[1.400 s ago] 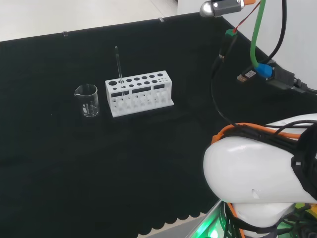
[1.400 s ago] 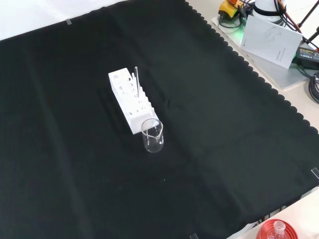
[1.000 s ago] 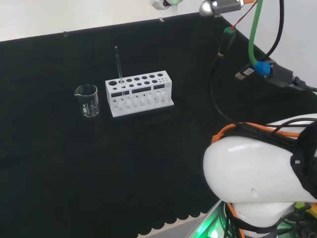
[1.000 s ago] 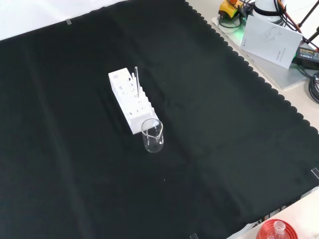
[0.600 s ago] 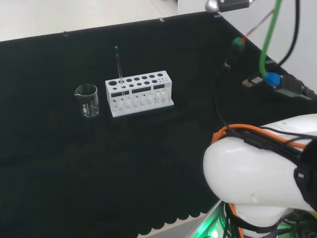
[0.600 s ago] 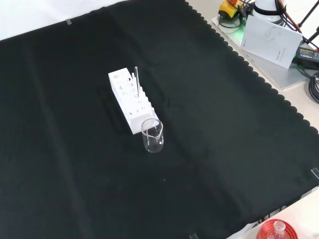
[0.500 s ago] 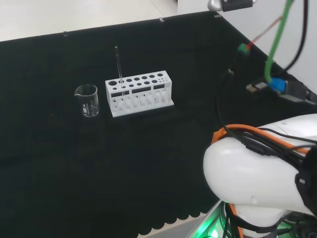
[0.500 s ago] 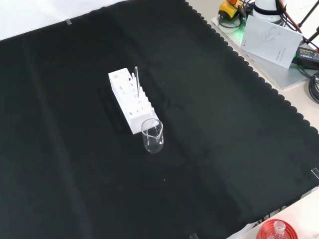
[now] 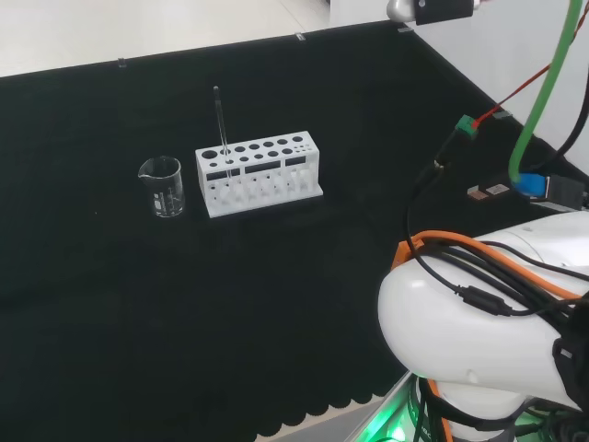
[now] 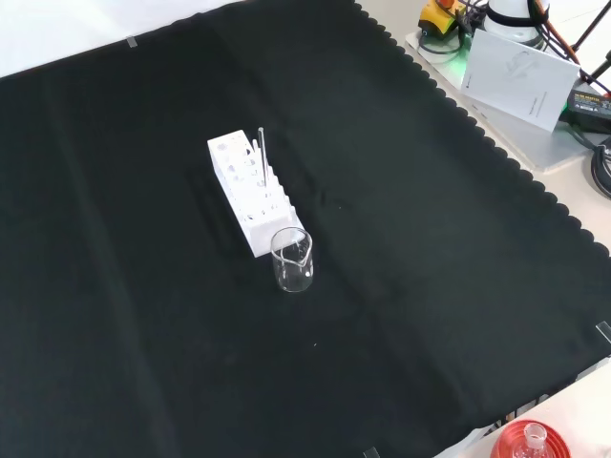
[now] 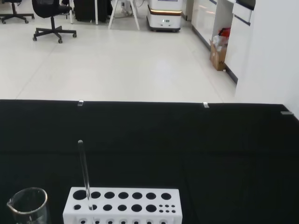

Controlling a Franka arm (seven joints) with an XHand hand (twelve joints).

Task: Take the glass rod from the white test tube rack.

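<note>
Rod (image 9: 219, 124): upright in second hole of rack (image 9: 259, 172) from left end in head view, the end nearest beaker (image 9: 163, 187).
Beaker: just beside rack, apart.
Hand: finger state cannot tell.
Risks, judged: rod thin, clear, easy to miss or slip; sideways pull tips rack; approach from left knocks beaker.

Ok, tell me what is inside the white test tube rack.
One glass rod stands upright in the second hole of the white test tube rack from the end nearest the beaker. The other holes look empty. The rod's lower end is hidden inside the rack.
</note>
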